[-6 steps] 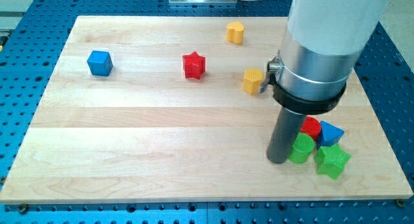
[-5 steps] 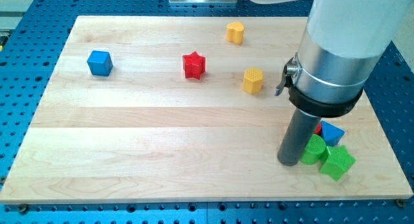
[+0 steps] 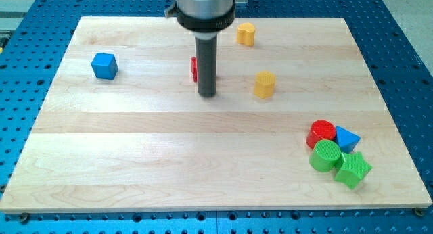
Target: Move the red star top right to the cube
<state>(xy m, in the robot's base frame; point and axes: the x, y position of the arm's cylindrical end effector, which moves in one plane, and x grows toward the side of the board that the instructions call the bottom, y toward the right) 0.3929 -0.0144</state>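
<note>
The red star (image 3: 194, 69) lies on the wooden board (image 3: 135, 146) in the upper middle, mostly hidden behind my rod. Only its left edge shows. My tip (image 3: 207, 95) rests on the board just below and right of the star, close to it or touching; I cannot tell which. The blue cube (image 3: 104, 65) sits at the view's upper left, far to the left of the star and the tip.
A yellow block (image 3: 264, 84) lies right of the tip. Another yellow block (image 3: 245, 34) sits near the top edge. At the lower right a red cylinder (image 3: 322, 132), a blue triangle block (image 3: 347, 138), a green cylinder (image 3: 326, 155) and a green star (image 3: 352, 169) cluster together.
The rod has moved from the lower-right cluster up and left to the red star, which it now largely hides. The green cylinder and green star shifted slightly right. The star has not visibly moved.
</note>
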